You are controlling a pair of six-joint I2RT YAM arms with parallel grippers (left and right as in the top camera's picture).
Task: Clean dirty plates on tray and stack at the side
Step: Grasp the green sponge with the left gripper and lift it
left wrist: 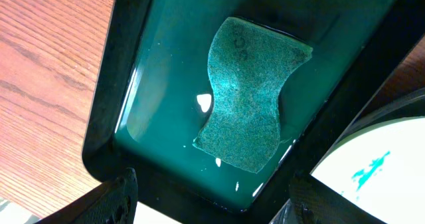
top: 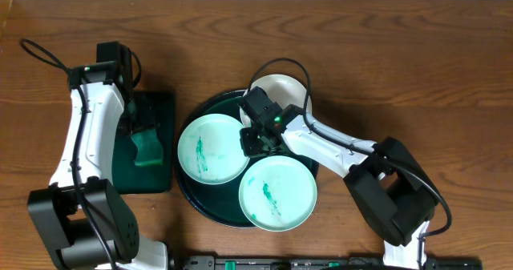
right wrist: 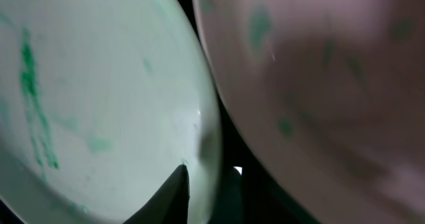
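Three plates lie on the round tray (top: 189, 199): the left plate (top: 212, 148), the front plate (top: 278, 192) and the back plate (top: 282, 88), their rims close together. They look stiff, light and glossy, probably slick under the teal smears, so the thin raised rim is the place to pinch, firmly and without tipping. The right end effector (top: 258, 138) sits low among them; its jaws are slightly parted. The left end effector (left wrist: 211, 187) hangs spread wide over the sponge (left wrist: 249, 94) in the rectangular tray (left wrist: 106, 84)

Overhead looks straight down; the right wrist view closely shares its plates (top: 212, 148).
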